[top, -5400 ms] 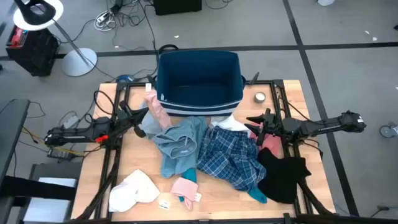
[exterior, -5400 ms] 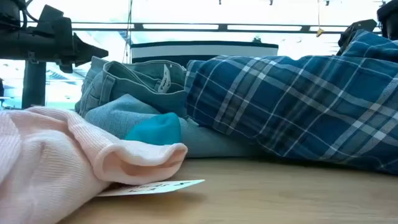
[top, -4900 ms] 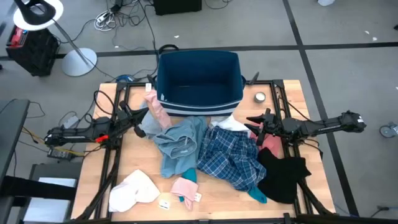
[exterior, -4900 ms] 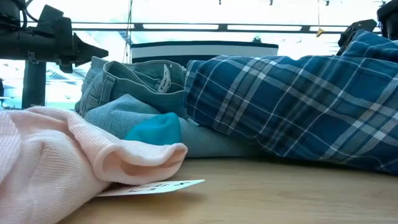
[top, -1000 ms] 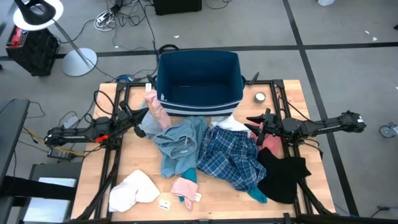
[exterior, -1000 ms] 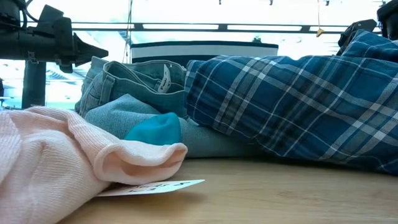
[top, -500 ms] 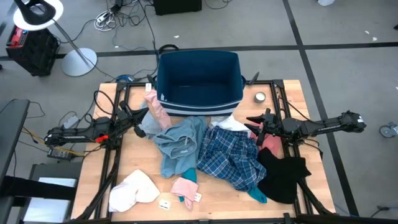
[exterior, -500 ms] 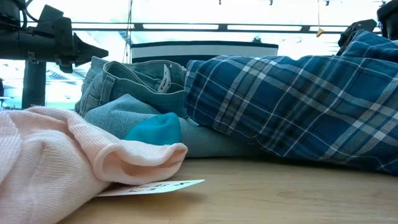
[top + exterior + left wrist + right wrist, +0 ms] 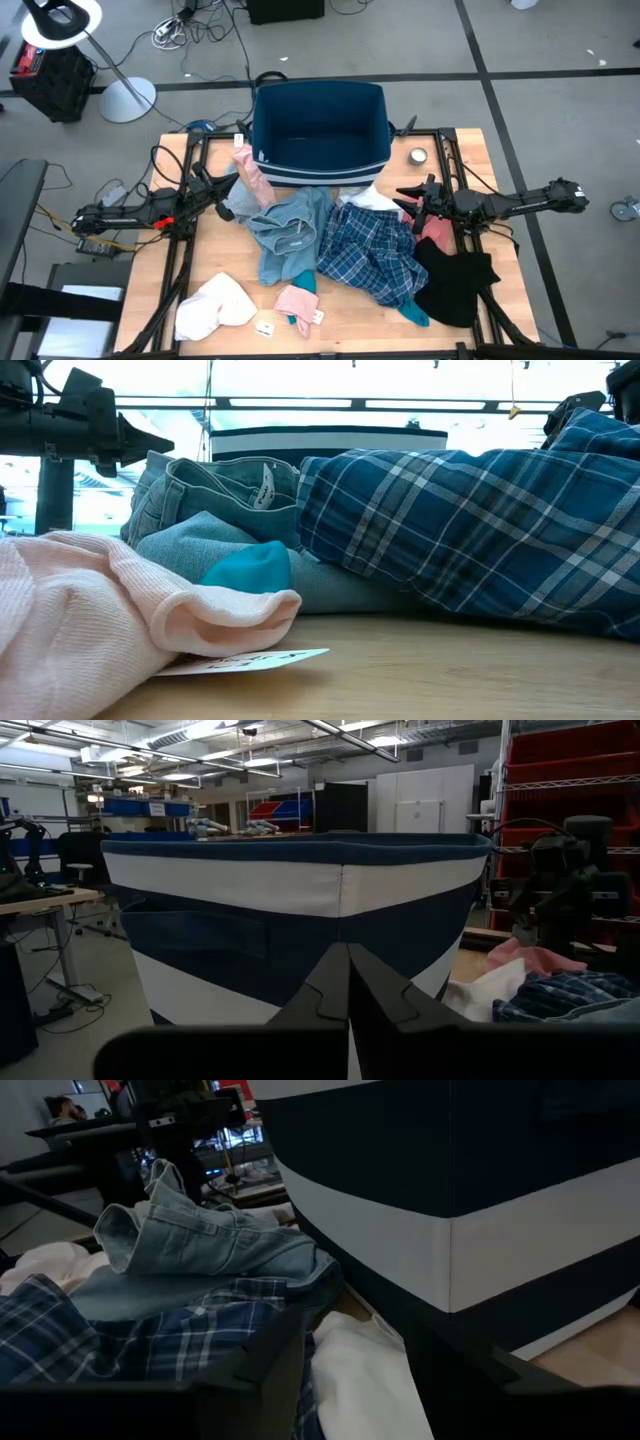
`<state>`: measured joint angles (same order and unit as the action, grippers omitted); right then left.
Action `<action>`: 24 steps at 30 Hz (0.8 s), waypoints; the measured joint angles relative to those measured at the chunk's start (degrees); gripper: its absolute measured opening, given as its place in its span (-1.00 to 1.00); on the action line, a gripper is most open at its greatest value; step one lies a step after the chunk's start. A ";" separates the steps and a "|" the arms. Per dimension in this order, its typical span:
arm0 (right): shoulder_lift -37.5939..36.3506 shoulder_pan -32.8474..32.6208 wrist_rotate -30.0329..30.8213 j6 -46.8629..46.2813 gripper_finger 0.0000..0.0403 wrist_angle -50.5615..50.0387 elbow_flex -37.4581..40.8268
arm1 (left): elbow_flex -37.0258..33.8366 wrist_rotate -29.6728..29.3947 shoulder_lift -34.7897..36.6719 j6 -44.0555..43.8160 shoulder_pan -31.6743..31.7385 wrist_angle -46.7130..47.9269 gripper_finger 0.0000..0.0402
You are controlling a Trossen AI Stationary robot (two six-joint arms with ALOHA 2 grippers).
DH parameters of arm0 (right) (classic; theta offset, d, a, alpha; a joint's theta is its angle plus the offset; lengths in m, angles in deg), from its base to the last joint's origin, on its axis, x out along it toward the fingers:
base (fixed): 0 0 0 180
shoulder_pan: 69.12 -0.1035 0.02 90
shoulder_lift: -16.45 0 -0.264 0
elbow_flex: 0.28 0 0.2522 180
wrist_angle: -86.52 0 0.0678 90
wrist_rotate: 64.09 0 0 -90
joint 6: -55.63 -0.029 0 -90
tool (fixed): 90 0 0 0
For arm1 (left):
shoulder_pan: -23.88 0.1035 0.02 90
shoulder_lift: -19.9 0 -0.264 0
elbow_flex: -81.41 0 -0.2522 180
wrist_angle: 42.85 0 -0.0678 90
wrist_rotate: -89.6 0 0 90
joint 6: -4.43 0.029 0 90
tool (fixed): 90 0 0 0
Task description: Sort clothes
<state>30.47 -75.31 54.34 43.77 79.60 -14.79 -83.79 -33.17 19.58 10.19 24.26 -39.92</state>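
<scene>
1. My left claw (image 9: pixel 233 183) hangs at the left of the bench (image 9: pixel 345 320), just beside the pale blue jeans (image 9: pixel 285 232); in the left wrist view its two fingers are pressed together, tip to tip, holding nothing.
2. My right claw (image 9: pixel 405 196) sits at the right side, above a white garment (image 9: pixel 372 199) and a salmon-red piece (image 9: pixel 436 235). In the right wrist view the fingers stand spread, with white cloth showing in the gap, not pinched.
3. The clothes lie heaped in front of the blue bin (image 9: pixel 320 133): the plaid shirt (image 9: pixel 372 255) in the middle overlaps the jeans, and a black garment (image 9: pixel 456 282) lies at the right edge.
4. A teal piece (image 9: pixel 412 313) is mostly buried; only a corner peeks from under the shirt, and another bit shows by the pink knit (image 9: pixel 298 300).
5. A white garment (image 9: pixel 213 305) lies apart at the near left corner.
6. A pink strip (image 9: pixel 251 176) hangs by the bin's left corner; I cannot tell where its lower end goes.
7. From table height the plaid shirt and pink knit (image 9: pixel 110 620) block most of the bench, and the bin's lower half is hidden.
8. A small tin (image 9: pixel 418 156) stands right of the bin.
</scene>
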 joint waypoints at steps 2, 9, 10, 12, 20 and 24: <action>0.00 0.00 0.00 0.02 -0.14 0.00 0.00 | 0.00 0.00 -0.01 -0.01 0.00 0.00 -0.98; 0.00 0.01 0.00 0.00 -0.14 -0.01 0.00 | 0.00 0.00 -0.01 -0.02 0.00 0.00 -0.98; 0.01 0.00 0.00 0.00 -0.14 0.01 0.00 | 0.02 0.00 -0.01 0.00 -0.02 0.00 -0.98; 0.01 0.00 0.00 0.00 -0.14 0.00 0.00 | 0.00 0.00 0.01 -0.02 -0.02 0.00 -0.98; 0.02 0.01 0.26 0.01 -0.14 0.00 0.00 | 0.00 0.00 -0.01 -0.01 -0.01 0.00 -0.98; 0.00 0.01 0.30 -1.03 -0.14 -0.01 0.00 | 0.01 0.00 0.00 0.00 -0.01 0.00 -0.98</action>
<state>30.47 -75.30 54.64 42.74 79.59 -14.79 -83.78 -33.17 19.58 10.19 24.25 -39.92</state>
